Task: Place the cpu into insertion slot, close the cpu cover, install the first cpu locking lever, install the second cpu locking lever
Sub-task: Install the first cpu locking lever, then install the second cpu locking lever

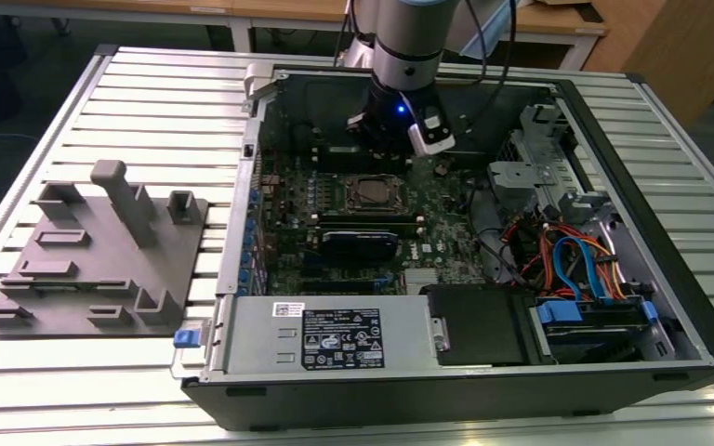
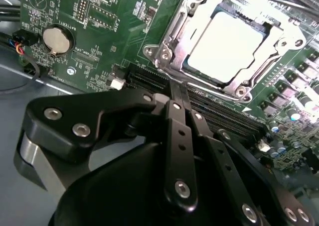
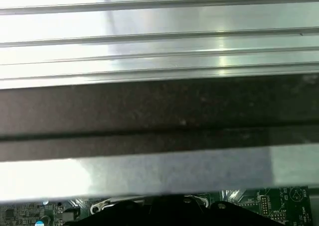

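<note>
A black-and-white printed sticker (image 1: 342, 339) and a small white barcode-like label (image 1: 287, 308) sit on the silver-grey metal power supply box (image 1: 245, 346); their print is too small to make out. Tiny white lettering dots the green circuit board (image 2: 99, 32) near the round silver coin battery (image 2: 56, 39), none clearly legible.

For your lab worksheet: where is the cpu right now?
The cpu sits in the motherboard socket under the closed cpu cover, just beyond the gripper in the second wrist view.

Glossy metal cpu (image 2: 234, 44); matt black pincer (image 2: 175, 94).
</note>
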`<state>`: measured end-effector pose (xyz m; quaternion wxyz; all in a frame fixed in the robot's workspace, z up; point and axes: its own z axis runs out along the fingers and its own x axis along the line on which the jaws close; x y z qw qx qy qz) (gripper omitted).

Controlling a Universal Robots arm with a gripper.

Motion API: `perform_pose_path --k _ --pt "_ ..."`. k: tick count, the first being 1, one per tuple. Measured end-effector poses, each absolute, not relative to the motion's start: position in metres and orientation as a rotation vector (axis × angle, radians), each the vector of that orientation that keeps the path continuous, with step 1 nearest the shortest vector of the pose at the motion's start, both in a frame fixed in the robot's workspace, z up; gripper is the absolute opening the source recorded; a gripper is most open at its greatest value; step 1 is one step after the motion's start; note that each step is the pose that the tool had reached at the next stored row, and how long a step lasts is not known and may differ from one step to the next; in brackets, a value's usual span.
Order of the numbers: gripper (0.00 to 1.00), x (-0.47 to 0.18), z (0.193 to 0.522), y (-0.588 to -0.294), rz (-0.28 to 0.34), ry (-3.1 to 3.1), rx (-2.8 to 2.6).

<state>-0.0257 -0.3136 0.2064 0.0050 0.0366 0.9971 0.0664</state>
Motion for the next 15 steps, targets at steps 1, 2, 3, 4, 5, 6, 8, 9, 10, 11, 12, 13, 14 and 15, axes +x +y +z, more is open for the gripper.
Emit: perform_pose_path --k 1,2,3,4,5,6,8,9,10,11,12,13,14,15 --pt "0.1 -0.0257 0.2065 -0.3137 0.208 3.123 0.115" --pt "0.1 -0.0257 0.2066 -0.3143 0.207 3.123 0.114" --pt "0.1 -0.0257 0.2065 -0.3154 0.207 3.123 0.114" --pt "0.1 -0.0257 0.2064 -0.3163 0.208 3.123 0.115" --pt "0.1 -0.0257 0.2063 -0.3169 0.208 3.123 0.115" --pt "0.1 -0.0257 0.2063 -0.317 0.208 3.123 0.115" --pt "0.1 -0.0257 0.2063 -0.3175 0.208 3.123 0.115" --pt "0.1 -0.0257 0.2062 -0.3179 0.208 3.123 0.115" --pt "0.1 -0.0257 0.2062 -0.3179 0.208 3.123 0.115" --pt "0.1 -0.0257 0.2062 -0.318 0.207 3.123 0.115" --pt "0.1 -0.0257 0.2062 -0.318 0.208 3.123 0.115" --pt "0.1 -0.0257 0.2062 -0.3181 0.208 3.123 0.115" --pt "0.1 -0.0257 0.2062 -0.3181 0.208 3.123 0.115" --pt "0.1 -0.0257 0.2062 -0.3182 0.208 3.123 0.115"
